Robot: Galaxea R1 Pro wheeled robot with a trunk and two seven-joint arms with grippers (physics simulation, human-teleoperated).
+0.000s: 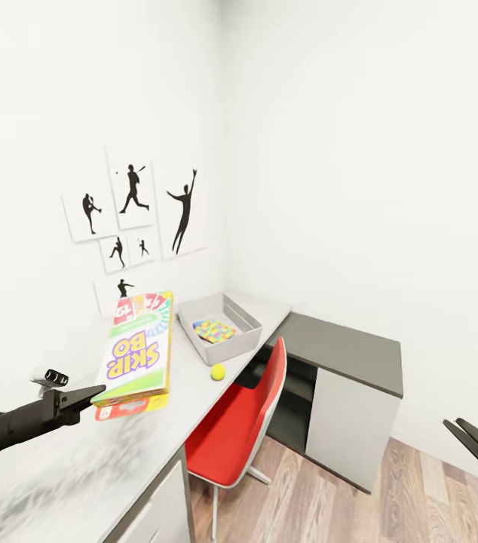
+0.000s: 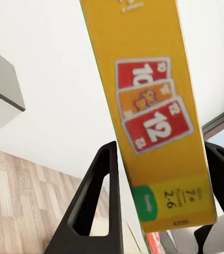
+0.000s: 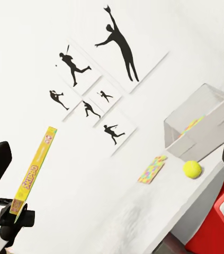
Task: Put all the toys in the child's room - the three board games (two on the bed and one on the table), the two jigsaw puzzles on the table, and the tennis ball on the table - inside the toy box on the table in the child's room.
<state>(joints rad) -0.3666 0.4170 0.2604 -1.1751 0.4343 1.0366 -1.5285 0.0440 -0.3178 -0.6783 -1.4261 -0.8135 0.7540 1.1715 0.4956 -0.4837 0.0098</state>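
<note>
We're looking at a child's room in a home: sports silhouette pictures (image 1: pixel 133 219) on the white wall, a long grey desk (image 1: pixel 65 467) and a red chair (image 1: pixel 243 430). Wood floor (image 1: pixel 420 498) underfoot, with a toy box (image 1: pixel 220 328) on the desk.

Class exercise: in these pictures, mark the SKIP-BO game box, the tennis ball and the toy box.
SKIP-BO game box (image 1: pixel 135 353): head view, middle of its printed top face.
tennis ball (image 1: pixel 217 372): head view, centre of the ball on the table.
toy box (image 1: pixel 231 347): head view, its near grey wall.
</note>
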